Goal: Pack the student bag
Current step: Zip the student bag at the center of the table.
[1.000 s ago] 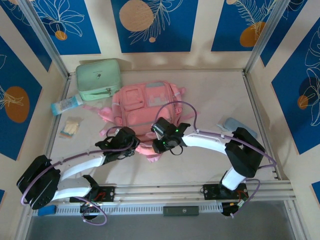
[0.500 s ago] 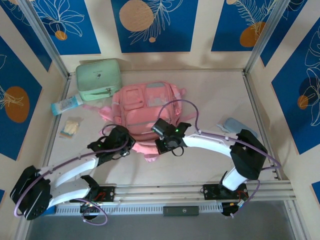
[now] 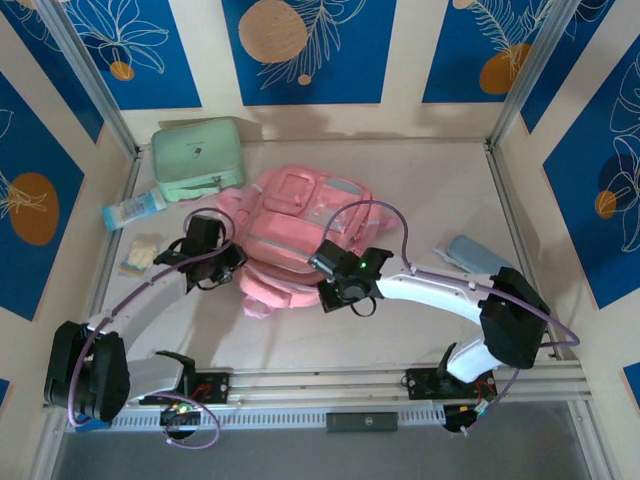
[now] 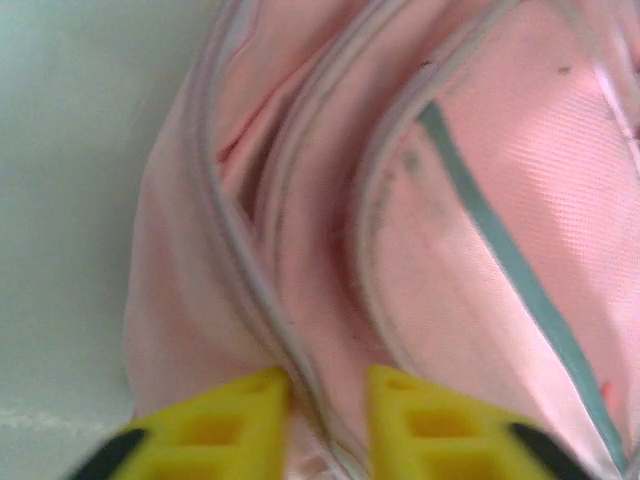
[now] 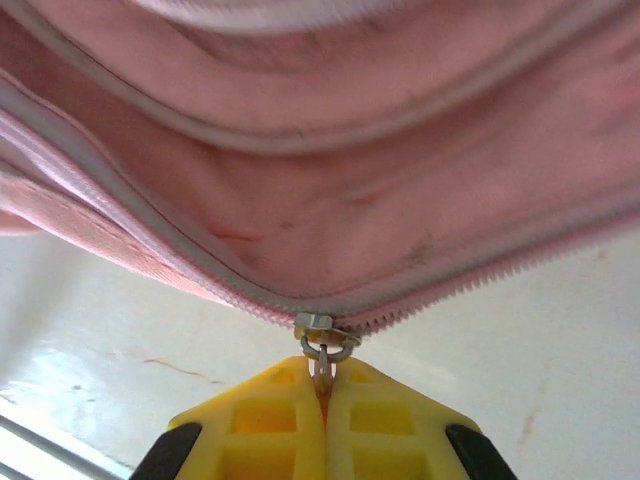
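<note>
The student bag (image 3: 300,225), soft pink fabric with zipped pockets, lies mid-table, skewed with its near end bunched up. My right gripper (image 3: 337,290) is at the bag's near edge, shut on the metal zip pull (image 5: 322,345); its yellow fingertips (image 5: 322,378) press together just below the slider, where the zip (image 5: 470,285) runs along the bag's lower edge. My left gripper (image 3: 228,262) is against the bag's left side. Its yellow fingers (image 4: 245,425) stand apart with a piped seam (image 4: 300,370) of the bag (image 4: 440,230) passing between them, the gripper (image 4: 328,390) open.
A mint green zip case (image 3: 198,155) stands at the back left. A blue-and-white tube (image 3: 132,210) and a small packet (image 3: 140,255) lie along the left edge. A light blue flat item (image 3: 478,255) lies at the right. Metal frame rails border the table.
The left gripper has moved from the bag's near end up to its left side and its fingers have parted. The bag has swung and bunched. The right gripper has closed on the pull.
</note>
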{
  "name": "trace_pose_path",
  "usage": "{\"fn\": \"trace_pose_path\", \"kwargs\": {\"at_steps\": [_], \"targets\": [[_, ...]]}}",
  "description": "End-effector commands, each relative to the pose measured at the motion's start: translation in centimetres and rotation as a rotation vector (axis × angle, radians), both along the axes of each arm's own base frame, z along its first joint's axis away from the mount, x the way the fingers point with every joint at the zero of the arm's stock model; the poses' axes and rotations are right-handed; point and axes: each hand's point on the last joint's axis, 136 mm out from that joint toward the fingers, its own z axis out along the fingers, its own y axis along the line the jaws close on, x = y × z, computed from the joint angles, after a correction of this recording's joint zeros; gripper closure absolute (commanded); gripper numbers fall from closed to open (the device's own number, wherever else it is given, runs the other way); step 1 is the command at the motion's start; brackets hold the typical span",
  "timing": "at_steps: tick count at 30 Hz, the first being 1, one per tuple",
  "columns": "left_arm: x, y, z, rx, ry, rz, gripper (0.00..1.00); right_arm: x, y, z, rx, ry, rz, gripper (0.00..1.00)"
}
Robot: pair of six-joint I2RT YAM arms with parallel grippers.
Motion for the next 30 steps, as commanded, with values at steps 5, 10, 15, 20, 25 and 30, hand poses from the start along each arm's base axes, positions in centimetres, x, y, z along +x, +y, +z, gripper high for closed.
{"fn": "trace_pose_path", "kwargs": {"at_steps": [5, 10, 15, 20, 25, 30], "targets": [[-3.3, -0.6, 2.5, -0.081, -0.062, -0.014, 0.46, 0.5, 1.9, -0.1, 0.054, 0.050, -0.033, 1.00], [-7.2, -2.4, 1.9, -0.193, -0.031, 0.090, 0.39, 0.3, 1.4, -0.9, 0.025, 0.043, -0.036, 1.00], [-8.7, -6.1, 1.0, -0.282, -0.006, 0.129, 0.36, 0.1, 1.4, -1.4, 0.027, 0.045, -0.033, 1.00], [-8.3, -10.6, 0.3, -0.298, 0.018, 0.120, 0.33, 0.2, 1.4, -1.5, 0.000, 0.025, -0.028, 1.00], [-7.9, -11.8, -2.6, -0.223, 0.067, 0.157, 0.37, 0.5, 0.7, -1.7, -0.053, 0.012, -0.051, 1.00], [-8.5, -6.7, -4.7, 0.012, 0.075, 0.238, 0.68, 0.8, -1.3, -1.6, -0.153, -0.019, -0.088, 1.00]]}}
